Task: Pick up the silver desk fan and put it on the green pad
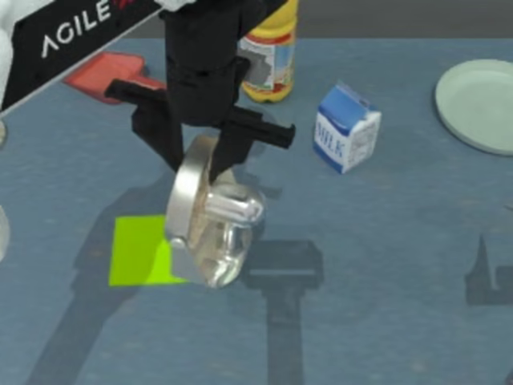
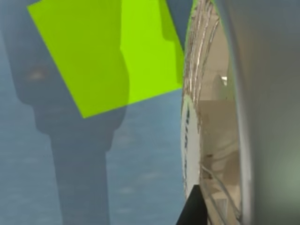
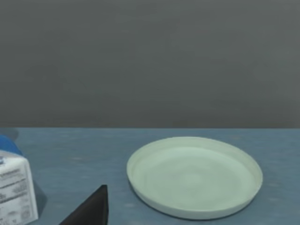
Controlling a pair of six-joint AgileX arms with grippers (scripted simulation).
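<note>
The silver desk fan (image 1: 212,228) hangs tilted on edge above the table, its metal rim up between the fingers of my left gripper (image 1: 200,156), which is shut on it. The fan's lower part overlaps the right edge of the green pad (image 1: 140,250), a flat lime square lying left of centre. In the left wrist view the fan (image 2: 211,117) fills one side, close to the camera. The green pad (image 2: 93,56) lies below and beside it, partly in shadow, and one dark finger (image 2: 193,213) shows. My right arm is out of the top view; a dark tip of my right gripper (image 3: 93,211) shows.
A blue-and-white milk carton (image 1: 346,128) stands right of the fan, also in the right wrist view (image 3: 14,192). A yellow bottle (image 1: 271,60) and a red flat object (image 1: 104,74) sit at the back. A pale green plate (image 1: 481,104) lies at the far right (image 3: 194,176).
</note>
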